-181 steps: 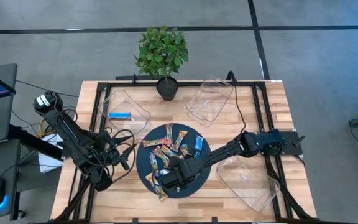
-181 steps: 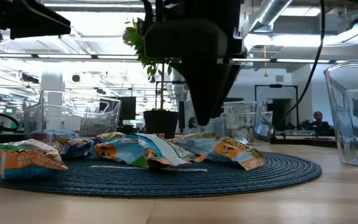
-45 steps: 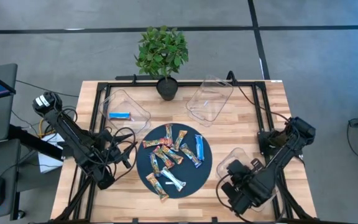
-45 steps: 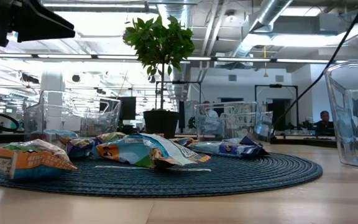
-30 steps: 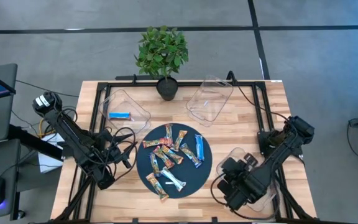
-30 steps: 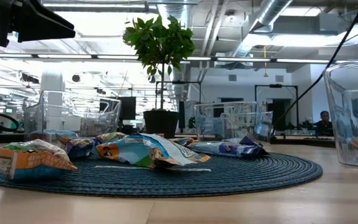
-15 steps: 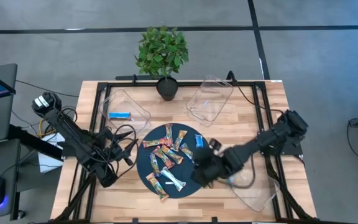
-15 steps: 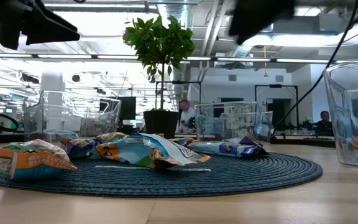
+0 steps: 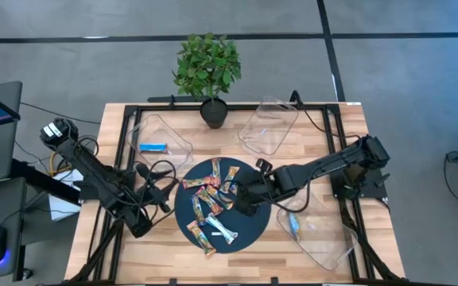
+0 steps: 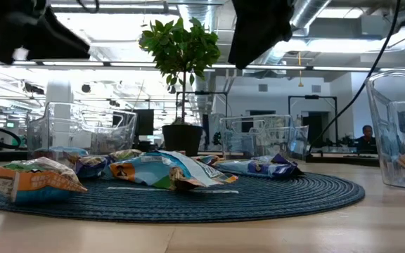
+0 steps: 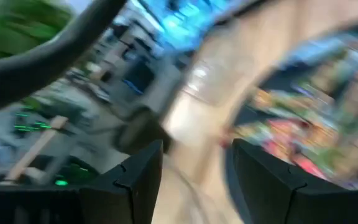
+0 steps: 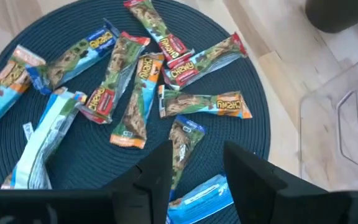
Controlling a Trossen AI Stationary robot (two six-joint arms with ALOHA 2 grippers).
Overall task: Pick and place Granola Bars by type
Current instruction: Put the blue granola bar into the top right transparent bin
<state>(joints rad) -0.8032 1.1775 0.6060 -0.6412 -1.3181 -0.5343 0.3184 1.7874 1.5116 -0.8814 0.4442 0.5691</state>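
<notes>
Two bars (image 9: pixel 153 148) binned, about ten left on mat (image 9: pixel 249 230); right gripper (image 9: pixel 243 199) jaws part open, empty, above pile; left gripper (image 9: pixel 168 188) part open, moving

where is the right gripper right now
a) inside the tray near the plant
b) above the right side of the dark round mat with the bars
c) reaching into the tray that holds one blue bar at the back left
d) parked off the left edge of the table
b: in the high view the right gripper hovers over the right part of the round mat, and its wrist view looks down on the granola bars, its fingers open and holding nothing.
</notes>
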